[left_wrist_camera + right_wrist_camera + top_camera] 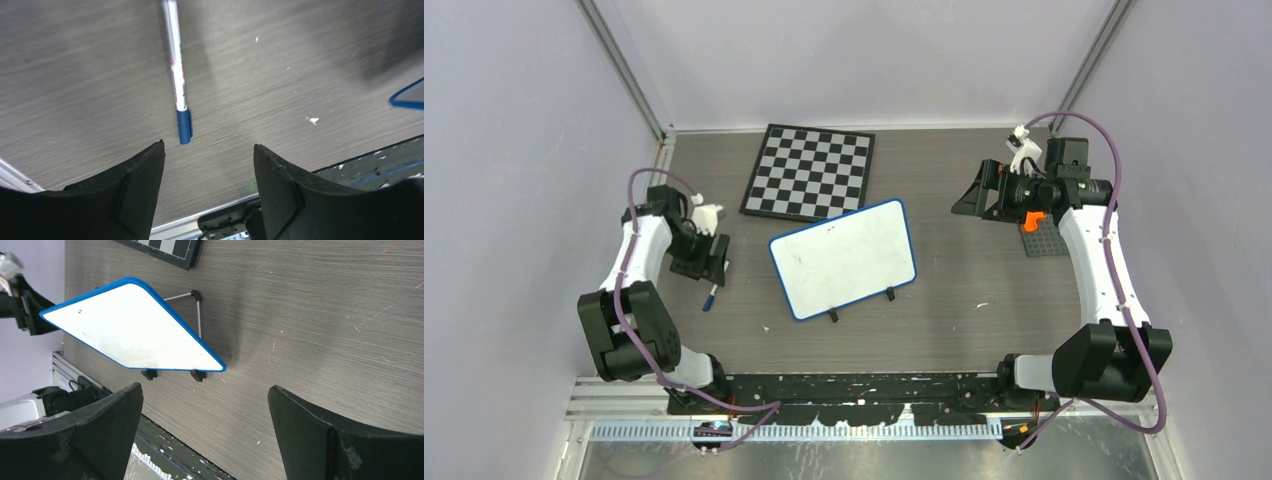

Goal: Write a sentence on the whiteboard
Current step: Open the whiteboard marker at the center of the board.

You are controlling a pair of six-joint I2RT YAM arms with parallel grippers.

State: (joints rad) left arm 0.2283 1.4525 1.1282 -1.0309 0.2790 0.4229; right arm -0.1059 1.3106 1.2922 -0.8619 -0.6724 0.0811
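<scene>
From above, the whiteboard (844,258) sits at the centre of the counter (964,300), turned a little so its right end is higher in the frame, its white face showing only faint specks. A chessboard (809,172) lies just above it. The left arm (639,260) reaches in from the left edge; the left jaws point down at the counter, well apart from the board's left rim, and a marker (711,296) lies just below them. The right arm (1104,260) stands at the right, and the right jaws, in the upper right, face left toward the board from well apart. In the left wrist view the left jaws stand partly open with nothing between them. The marker (177,75) lies on the counter above the gap, its blue cap nearest the tips and closer to the left one, touching neither; a corner of the board's blue rim (407,97) shows at the right edge. In the right wrist view the right jaws are spread wide and hold nothing. The whiteboard (130,325), propped on a wire stand with black feet, fills the upper left, above the left finger and outside the gap; the chessboard's edge (165,246) shows at the top.
</scene>
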